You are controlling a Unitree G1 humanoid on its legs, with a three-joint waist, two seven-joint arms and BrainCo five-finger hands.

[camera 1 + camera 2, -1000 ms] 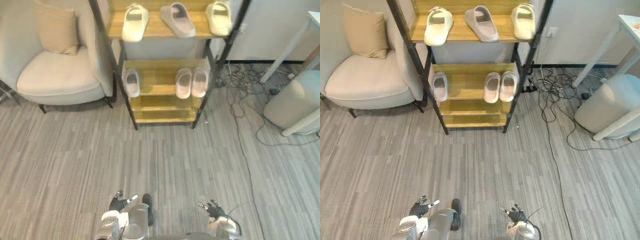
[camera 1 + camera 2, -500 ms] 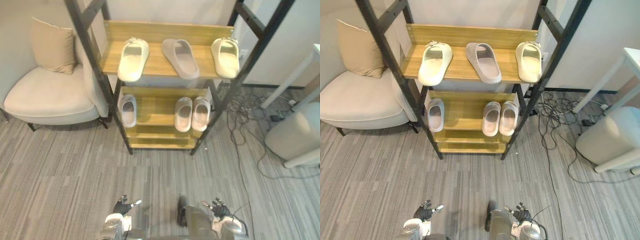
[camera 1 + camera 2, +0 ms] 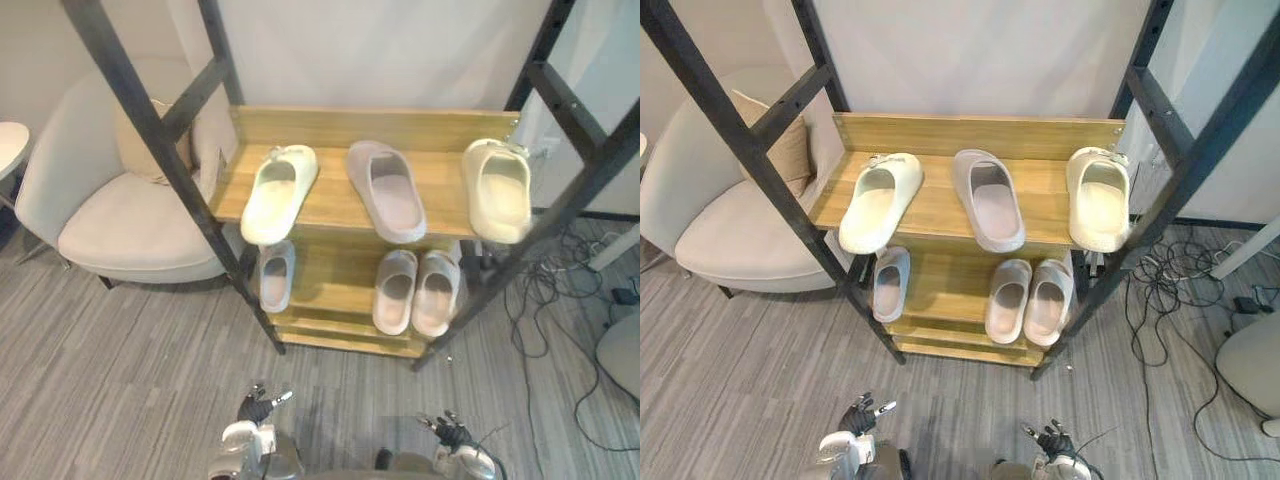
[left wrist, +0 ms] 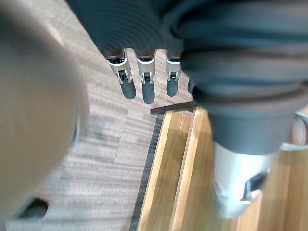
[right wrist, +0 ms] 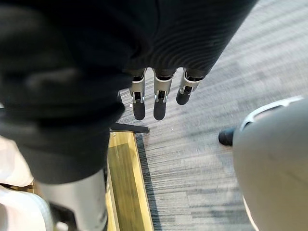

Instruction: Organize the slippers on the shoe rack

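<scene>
Bright, even indoor light, soft shadows

- Shoe rack (image 3: 980, 132) — its upper shelf (image 3: 936, 205) holds a left cream slipper (image 3: 878, 203), a middle grey slipper (image 3: 989, 200) and a right cream slipper (image 3: 1098, 198), all apart.
- Lower shelf (image 3: 945, 290) — a single slipper (image 3: 890, 283) on the left, a pair of slippers (image 3: 1008, 298) side by side on the right.
- Armchair (image 3: 730, 240) left of the rack.

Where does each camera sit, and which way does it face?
Left eye view: on the head, looking down at the shoe rack and slippers; left hand and right hand low at the bottom edge.
Right eye view: beside it, same scene, same hands.
Left wrist view: along the left hand's straight fingers to the rack's foot and floor.
Right wrist view: likewise, from the right hand.
Shared: both wrist views see the rack's foot.
</scene>
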